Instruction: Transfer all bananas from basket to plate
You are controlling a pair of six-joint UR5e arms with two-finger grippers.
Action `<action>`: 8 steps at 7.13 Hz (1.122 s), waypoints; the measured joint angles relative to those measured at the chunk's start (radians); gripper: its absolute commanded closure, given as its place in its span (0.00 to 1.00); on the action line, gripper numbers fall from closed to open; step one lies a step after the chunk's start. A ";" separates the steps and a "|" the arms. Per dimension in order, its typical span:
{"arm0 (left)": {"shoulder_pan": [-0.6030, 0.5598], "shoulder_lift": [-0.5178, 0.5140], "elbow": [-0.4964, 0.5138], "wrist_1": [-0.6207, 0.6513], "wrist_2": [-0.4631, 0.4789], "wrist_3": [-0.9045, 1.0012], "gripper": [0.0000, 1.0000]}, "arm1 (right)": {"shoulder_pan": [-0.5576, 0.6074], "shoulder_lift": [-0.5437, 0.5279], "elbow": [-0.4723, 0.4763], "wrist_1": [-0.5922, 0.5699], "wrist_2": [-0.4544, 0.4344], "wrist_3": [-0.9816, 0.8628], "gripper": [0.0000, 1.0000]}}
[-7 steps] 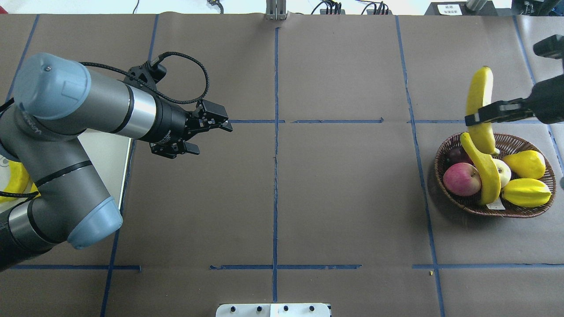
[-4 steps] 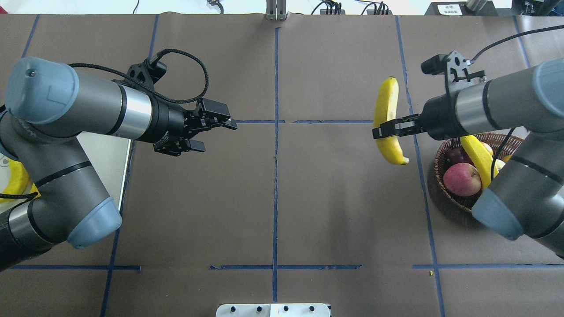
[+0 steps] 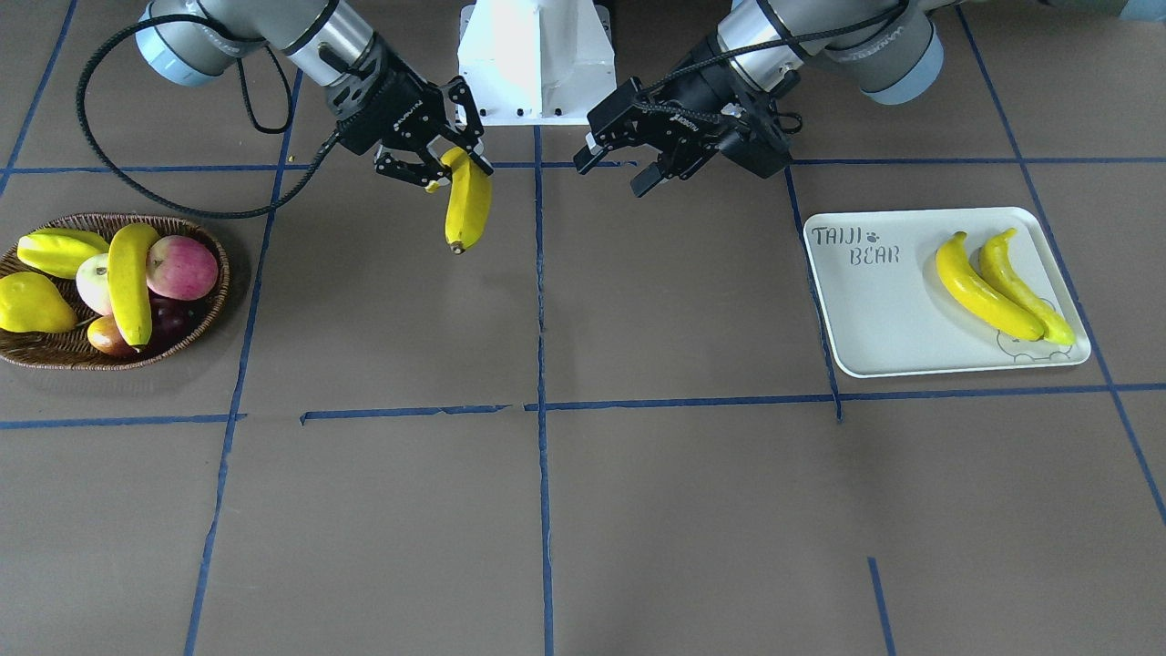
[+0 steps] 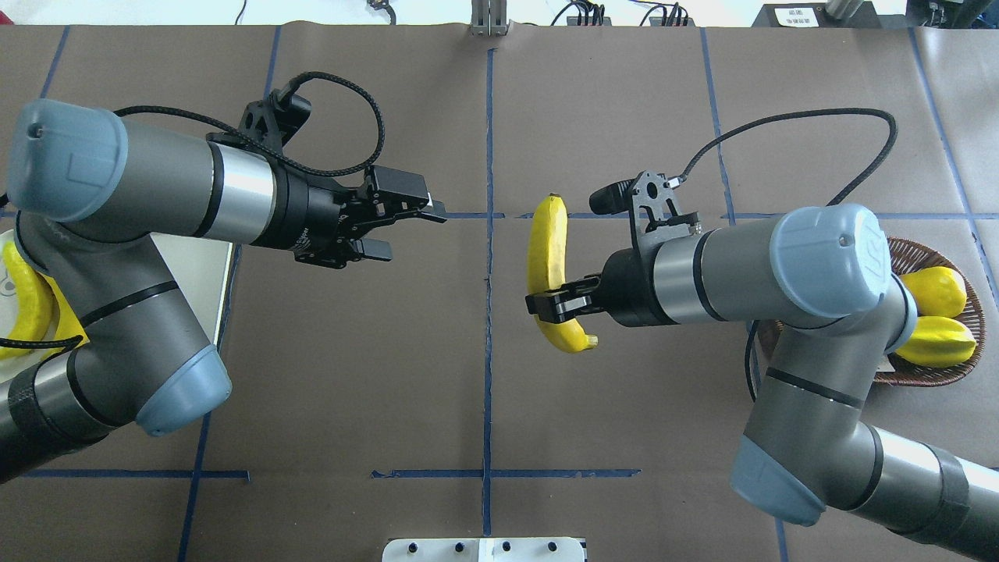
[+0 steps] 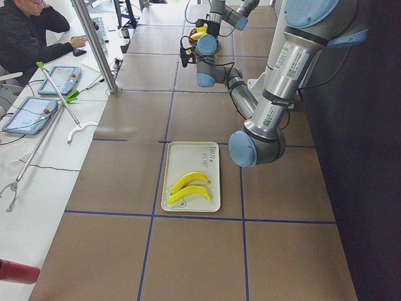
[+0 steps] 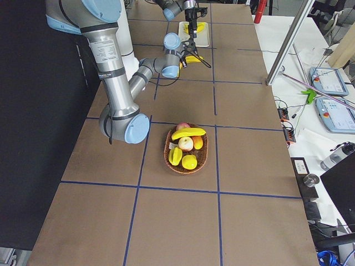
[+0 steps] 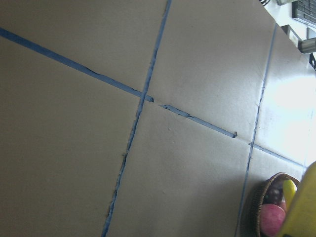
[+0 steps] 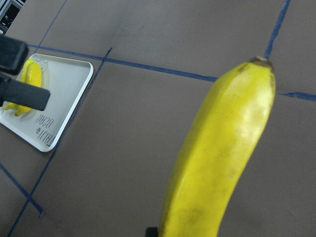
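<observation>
Banana [image 4: 546, 250] number three is pinched in the right gripper [image 4: 552, 304], whose fingers press on it near its 6 o'clock end. Seen from overhead, the fruit runs from 12 to 6 o'clock and is clear of the table. A second ago this banana was only just above the basket at the table's 3 o'clock edge. Since then the right arm has swept it across to a spot just on the 3 o'clock side of the centre tape line. The left gripper [image 4: 414, 230] has crept in from 9 o'clock to meet it, with its fingers spread and nothing between them. It points toward 3 o'clock and is not yet touching the fruit, with the centre line between the two. That reads to me as a hand-over about to happen, because the plate lies out of the right arm's easy reach. The next move would need the spread fingers to close on the free upper half before the right gripper lets go. Further out at 3 o'clock, the basket [image 3: 55, 355] holds one last banana [image 3: 130, 282] lying across a pink apple [image 3: 182, 267]. A pear-shaped fruit [image 3: 32, 305] and a ridged fruit [image 3: 55, 251] sit beside it. At 9 o'clock the plate [image 3: 874, 319] carries two bananas [image 3: 984, 292] side by side near its bear outline. Two are delivered, one is in transit and one is left to fetch.
</observation>
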 measured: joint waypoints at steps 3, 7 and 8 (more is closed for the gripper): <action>0.041 -0.064 0.060 -0.028 0.001 0.001 0.02 | -0.057 0.047 0.000 0.000 -0.016 0.001 1.00; 0.102 -0.092 0.080 -0.031 0.005 0.002 0.17 | -0.068 0.064 -0.002 0.000 -0.017 0.001 1.00; 0.115 -0.095 0.086 -0.032 0.006 0.002 0.67 | -0.068 0.065 -0.002 0.000 -0.017 0.001 1.00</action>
